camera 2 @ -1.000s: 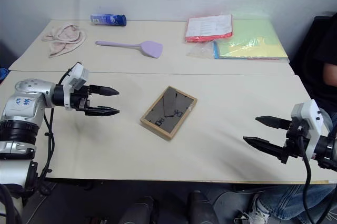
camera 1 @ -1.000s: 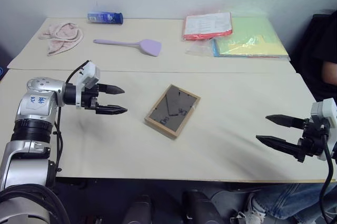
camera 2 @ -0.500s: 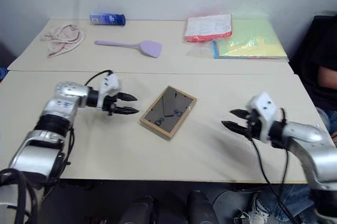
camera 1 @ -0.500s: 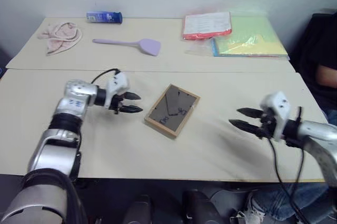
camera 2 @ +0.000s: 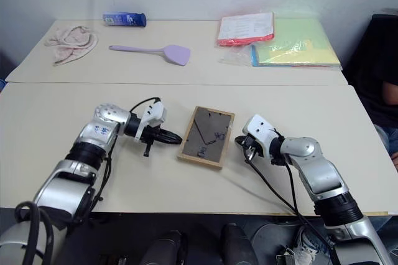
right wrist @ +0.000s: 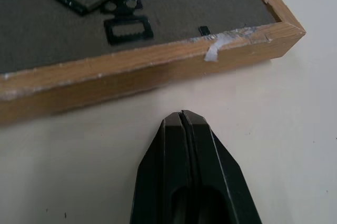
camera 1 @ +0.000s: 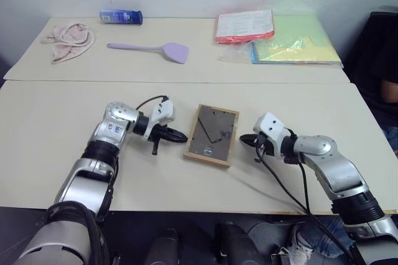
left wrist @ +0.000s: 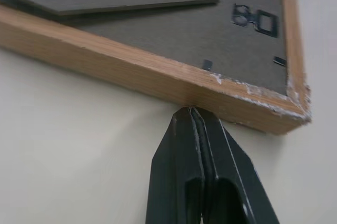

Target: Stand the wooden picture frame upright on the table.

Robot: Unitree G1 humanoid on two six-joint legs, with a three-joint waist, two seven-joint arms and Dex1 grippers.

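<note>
both end effectors (camera 1: 182, 136) (camera 1: 244, 140) now flanking frame (camera 1: 212, 134)

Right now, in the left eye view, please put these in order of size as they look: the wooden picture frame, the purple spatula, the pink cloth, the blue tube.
1. wooden picture frame
2. pink cloth
3. purple spatula, longer but thin; close to the cloth, so unsure
4. blue tube

The last three lie farther from the camera, so they look smaller.
</note>
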